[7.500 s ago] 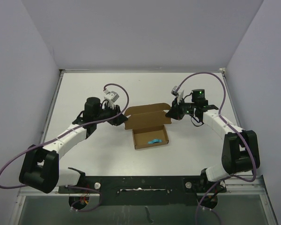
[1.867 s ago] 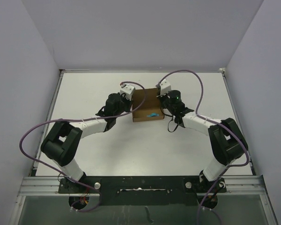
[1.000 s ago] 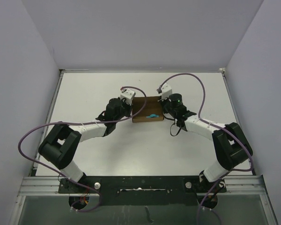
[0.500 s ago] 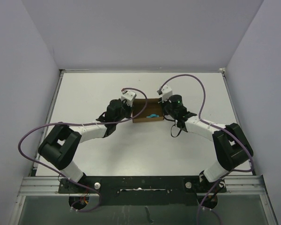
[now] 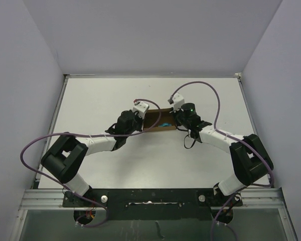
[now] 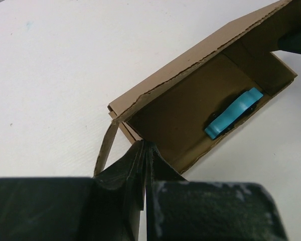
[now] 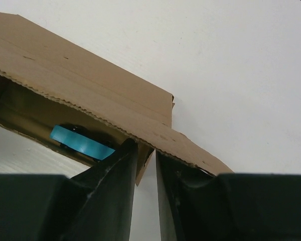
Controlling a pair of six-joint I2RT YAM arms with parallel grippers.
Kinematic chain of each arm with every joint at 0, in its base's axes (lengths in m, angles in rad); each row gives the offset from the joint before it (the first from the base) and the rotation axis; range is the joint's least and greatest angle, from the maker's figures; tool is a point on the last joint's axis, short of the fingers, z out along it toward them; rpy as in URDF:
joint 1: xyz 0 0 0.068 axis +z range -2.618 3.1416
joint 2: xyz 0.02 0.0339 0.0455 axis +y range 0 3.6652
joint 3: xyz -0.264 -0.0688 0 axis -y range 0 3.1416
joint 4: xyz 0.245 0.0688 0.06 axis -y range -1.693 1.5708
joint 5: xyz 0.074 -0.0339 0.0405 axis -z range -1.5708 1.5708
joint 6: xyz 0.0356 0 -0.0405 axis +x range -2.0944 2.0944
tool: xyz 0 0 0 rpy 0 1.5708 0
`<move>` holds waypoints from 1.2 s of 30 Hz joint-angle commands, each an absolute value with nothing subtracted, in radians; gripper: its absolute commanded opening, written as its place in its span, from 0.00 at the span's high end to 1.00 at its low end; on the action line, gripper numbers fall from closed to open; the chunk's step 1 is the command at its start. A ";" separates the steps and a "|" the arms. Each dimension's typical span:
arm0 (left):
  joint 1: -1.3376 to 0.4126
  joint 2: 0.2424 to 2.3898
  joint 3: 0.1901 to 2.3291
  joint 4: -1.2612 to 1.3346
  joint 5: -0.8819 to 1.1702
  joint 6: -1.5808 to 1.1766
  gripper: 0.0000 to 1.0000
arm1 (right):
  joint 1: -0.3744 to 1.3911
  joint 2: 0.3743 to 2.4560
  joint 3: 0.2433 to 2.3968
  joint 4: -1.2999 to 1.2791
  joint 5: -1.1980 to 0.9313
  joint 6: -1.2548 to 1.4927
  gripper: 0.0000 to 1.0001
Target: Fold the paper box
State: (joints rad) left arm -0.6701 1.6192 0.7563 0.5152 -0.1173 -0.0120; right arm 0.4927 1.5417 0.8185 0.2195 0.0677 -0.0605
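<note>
The brown paper box (image 5: 154,120) sits mid-table between my two grippers, its lid tilted low over the tray. A small blue object (image 5: 164,123) lies inside it. My left gripper (image 5: 142,116) is shut on the box's left side flap; the left wrist view shows the fingertips (image 6: 145,145) pinching cardboard, with the open box (image 6: 190,105) and the blue object (image 6: 234,111) beyond. My right gripper (image 5: 174,116) has let go of the right end. In the right wrist view, the fingers (image 7: 145,148) stand narrowly apart, under the lid (image 7: 90,85), beside the blue object (image 7: 80,140).
The white table (image 5: 155,160) is walled at the back and both sides. Purple cables (image 5: 200,85) loop above both arms. A black mounting rail (image 5: 150,197) runs along the near edge.
Both grippers have swung the lid from flat open up and over the tray. In the last second it has come lower, and less of the inside shows from above.
</note>
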 commanded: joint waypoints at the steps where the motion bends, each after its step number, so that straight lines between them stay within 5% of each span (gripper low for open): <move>1: -0.683 1.558 0.768 0.517 -0.156 0.006 1.00 | 0.497 1.469 0.825 0.240 0.061 -0.090 0.76; 14: -0.683 1.556 0.782 0.461 -0.194 0.003 1.00 | 0.414 1.377 0.819 0.134 -0.071 -0.145 0.54; 25: -0.684 1.540 0.801 0.451 -0.189 0.005 1.00 | 0.212 1.211 0.839 -0.095 -0.645 -0.428 0.32; 28: -0.681 1.534 0.795 0.455 -0.186 0.006 1.00 | 0.206 1.182 0.869 -0.161 -0.769 -0.562 0.19; 30: -0.682 1.532 0.793 0.455 -0.182 0.006 1.00 | 0.206 1.189 0.897 -0.176 -0.830 -0.627 0.01; 36: -0.683 1.531 0.790 0.456 -0.171 -0.002 1.00 | 0.257 1.273 0.967 -0.233 -0.948 -0.972 0.02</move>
